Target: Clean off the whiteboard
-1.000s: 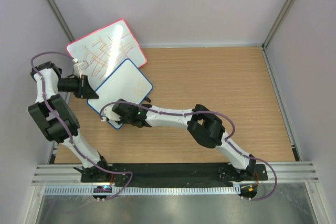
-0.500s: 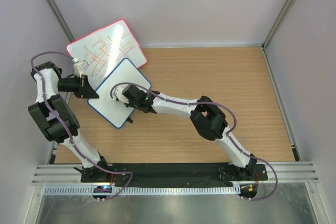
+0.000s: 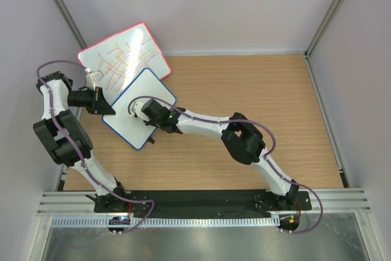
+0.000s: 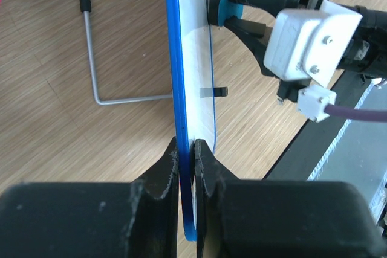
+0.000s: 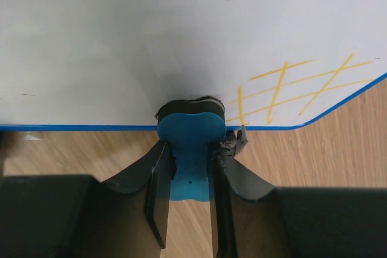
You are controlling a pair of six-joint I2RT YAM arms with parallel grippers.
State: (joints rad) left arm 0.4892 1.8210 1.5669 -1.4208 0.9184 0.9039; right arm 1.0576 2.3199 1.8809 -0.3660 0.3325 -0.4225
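The right gripper (image 5: 188,167) is closed narrowly on a blue eraser (image 5: 190,131). The eraser's pad presses flat against the whiteboard (image 3: 135,99) near its blue lower edge, just left of some yellow hatched lines (image 5: 290,86). The left gripper (image 4: 186,152) pinches the board's blue frame, jaws almost together. In the overhead view the board sits left of centre on the wooden table (image 3: 256,96). Its top corner is in front of a larger red-framed scribbled board (image 3: 122,58) at upper left. A bent metal rod behind the whiteboard is part of its stand.
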